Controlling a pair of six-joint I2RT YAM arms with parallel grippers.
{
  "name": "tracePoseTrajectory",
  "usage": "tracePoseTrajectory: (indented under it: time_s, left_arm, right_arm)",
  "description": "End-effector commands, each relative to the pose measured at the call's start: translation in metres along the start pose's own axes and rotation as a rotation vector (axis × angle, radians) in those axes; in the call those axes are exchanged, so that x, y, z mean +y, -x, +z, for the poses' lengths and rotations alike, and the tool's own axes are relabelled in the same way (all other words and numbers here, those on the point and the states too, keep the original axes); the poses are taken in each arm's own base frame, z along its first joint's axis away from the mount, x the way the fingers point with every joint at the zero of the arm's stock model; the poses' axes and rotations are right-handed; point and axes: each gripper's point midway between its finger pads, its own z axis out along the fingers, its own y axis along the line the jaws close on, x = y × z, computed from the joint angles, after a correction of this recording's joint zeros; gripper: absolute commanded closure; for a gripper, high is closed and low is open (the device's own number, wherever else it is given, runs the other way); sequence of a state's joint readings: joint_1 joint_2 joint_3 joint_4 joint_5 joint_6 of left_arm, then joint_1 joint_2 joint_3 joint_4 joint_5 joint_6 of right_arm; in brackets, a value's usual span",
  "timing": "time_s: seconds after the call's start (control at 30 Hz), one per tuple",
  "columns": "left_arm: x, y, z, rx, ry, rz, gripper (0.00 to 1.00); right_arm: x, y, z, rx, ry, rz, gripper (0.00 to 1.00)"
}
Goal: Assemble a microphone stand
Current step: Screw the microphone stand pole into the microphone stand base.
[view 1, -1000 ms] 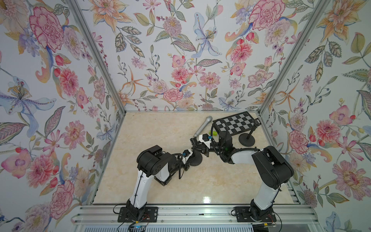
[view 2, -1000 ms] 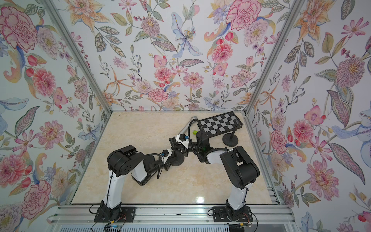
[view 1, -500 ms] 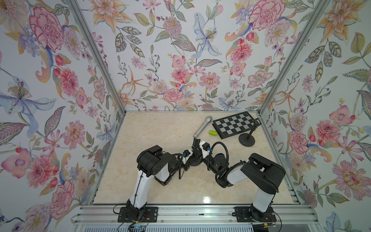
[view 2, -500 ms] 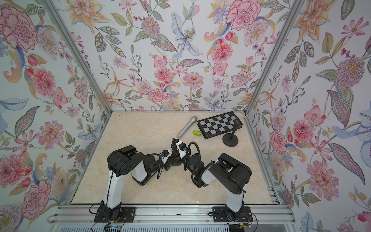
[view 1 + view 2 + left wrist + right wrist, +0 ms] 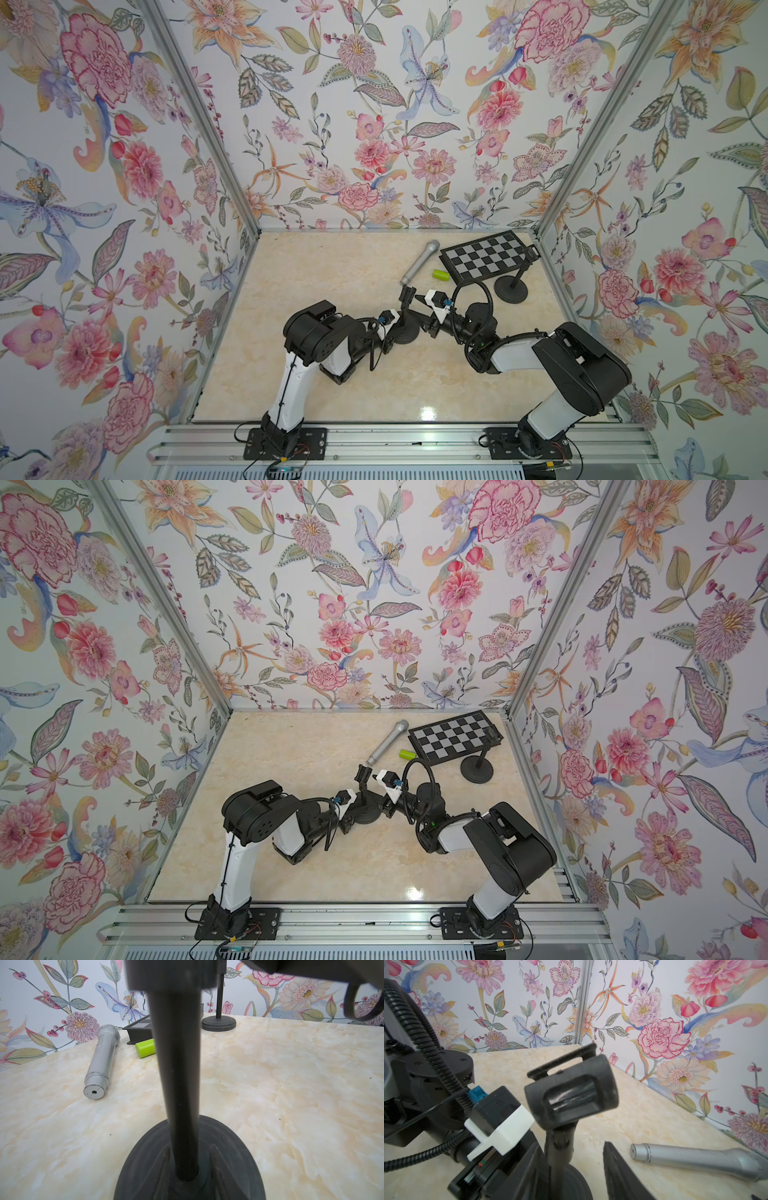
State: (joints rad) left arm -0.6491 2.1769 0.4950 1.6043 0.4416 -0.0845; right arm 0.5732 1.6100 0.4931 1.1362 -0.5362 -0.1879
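Observation:
A black microphone stand (image 5: 405, 333) (image 5: 368, 812) stands upright mid-table, its clip (image 5: 571, 1093) (image 5: 407, 293) on top of the pole (image 5: 178, 1064). My left gripper (image 5: 190, 1153) (image 5: 401, 329) comes in low from the left. Its fingers lie over the round base and are closed on the foot of the pole. My right gripper (image 5: 571, 1145) (image 5: 422, 322) is open around the pole under the clip. One finger is close against the pole and the other stands well clear. A silver microphone (image 5: 419, 262) (image 5: 101, 1057) (image 5: 695, 1159) lies on the table behind the stand.
A small green cylinder (image 5: 441, 274) (image 5: 145, 1048) lies beside the microphone. A checkerboard plate (image 5: 486, 255) sits at the back right. A second black stand (image 5: 512, 289) (image 5: 218, 1022) stands by the right wall. The right arm's cable loop (image 5: 473, 299) arches above its wrist.
My right gripper was shut a second ago and has opened around the pole. The right arm has shifted its elbow and wrist. The left gripper and the stand stay where they were.

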Motion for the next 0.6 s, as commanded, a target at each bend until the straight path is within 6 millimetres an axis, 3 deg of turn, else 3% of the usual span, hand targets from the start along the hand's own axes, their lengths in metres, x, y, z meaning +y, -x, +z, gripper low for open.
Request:
tracePoseTrajectory:
  time_s: [0.0,0.33,0.47,0.57]
  left_arm:
    - [-0.007,0.023,-0.008,-0.144,-0.009,0.086,0.68]
    - [-0.006,0.022,-0.005,-0.145,-0.01,0.084,0.68]
    - [-0.005,0.026,-0.006,-0.152,-0.003,0.09,0.68]
    - [-0.004,0.022,-0.005,-0.144,-0.001,0.078,0.68]
  right_arm:
    - [0.035,-0.002,-0.001,0.035,0.283,-0.036,0.47]
    - [0.017,-0.007,0.013,0.03,0.353,0.029,0.53]
    - [-0.008,-0.004,0.022,-0.01,0.166,0.078,0.71]
    - [-0.027,-0.009,0.025,-0.006,-0.003,0.127,0.92]
